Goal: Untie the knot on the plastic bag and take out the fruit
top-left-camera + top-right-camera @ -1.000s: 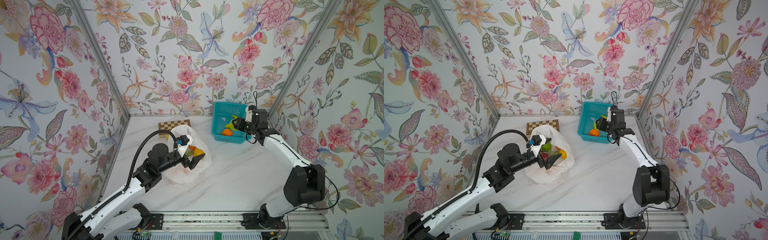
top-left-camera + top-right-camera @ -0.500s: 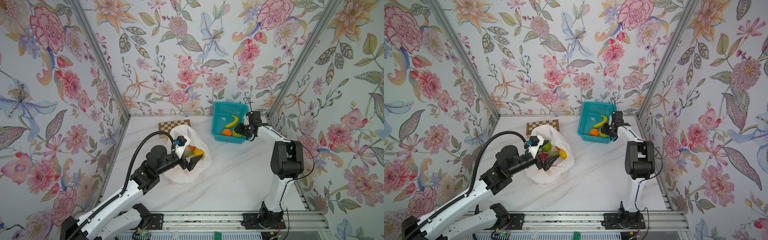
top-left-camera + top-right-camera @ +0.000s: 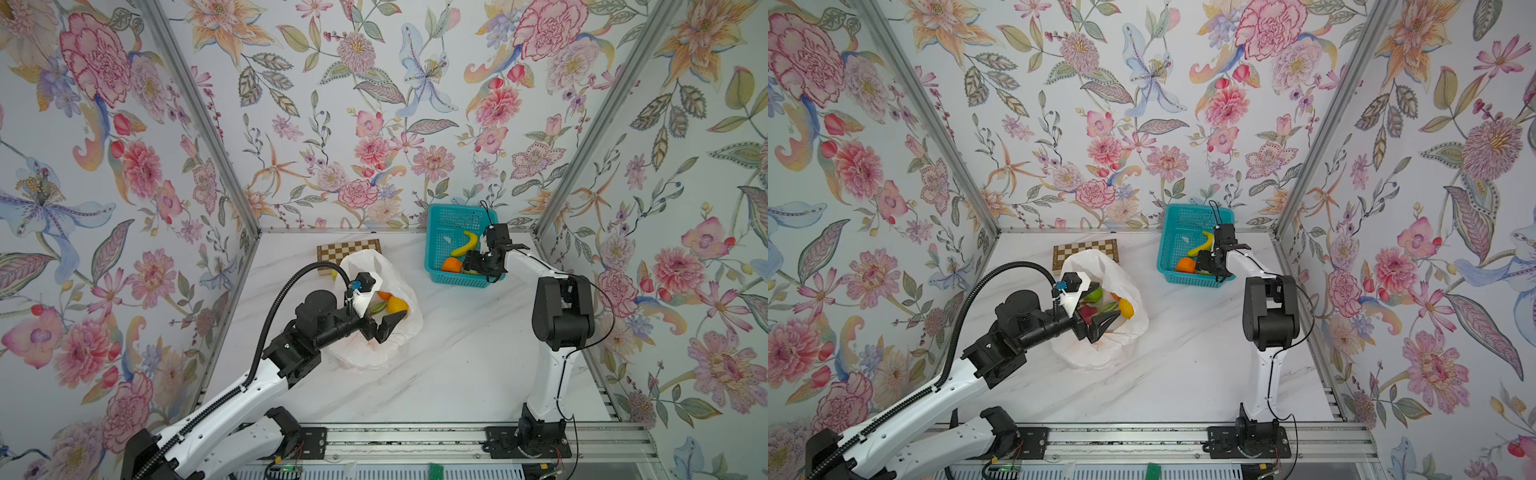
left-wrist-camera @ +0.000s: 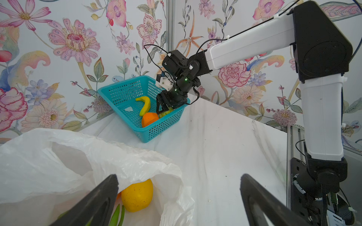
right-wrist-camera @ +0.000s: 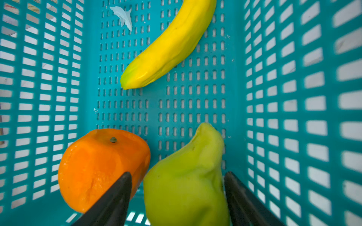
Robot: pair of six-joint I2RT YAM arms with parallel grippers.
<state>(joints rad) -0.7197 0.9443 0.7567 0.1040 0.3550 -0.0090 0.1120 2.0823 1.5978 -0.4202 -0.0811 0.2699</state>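
Right pincer [image 5: 177,174] reaches down into the teal basket [image 3: 436,224] at the back right of the table [image 3: 457,365]. Its two black fingers [image 5: 115,195] are parted and stand on either side of a pale green fruit [image 5: 186,176] lying on the basket floor. A gap shows between one finger and the fruit, and at the other finger it cannot be told whether they touch, so the fruit sits released rather than clenched. Just beside it lies an orange [image 5: 94,166], part of it behind one finger. Farther along the floor rests a banana [image 5: 168,49], with a small white scrap [image 5: 123,15] near its far end. The left pincer [image 4: 179,176] is spread wide and grasps nothing. It hovers at the open mouth of the plastic bag [image 3: 374,353]. In the wrist view one finger stands in front of the bag's crinkled rim and the other over bare table. The bag lies on the white marbled table left of the middle, just in front of a small checkered board [image 3: 345,251] and well apart from the basket. Its mouth gapes toward the basket side. Fruit shows inside it: a yellow fruit [image 4: 137,195] nearest the rim, an orange piece [image 3: 1115,296] behind that, a round green fruit [image 3: 1094,294] deeper in, and a magenta fruit [image 3: 1088,312] close to the pincer's base. Neither finger of the left pincer touches any fruit in these views.
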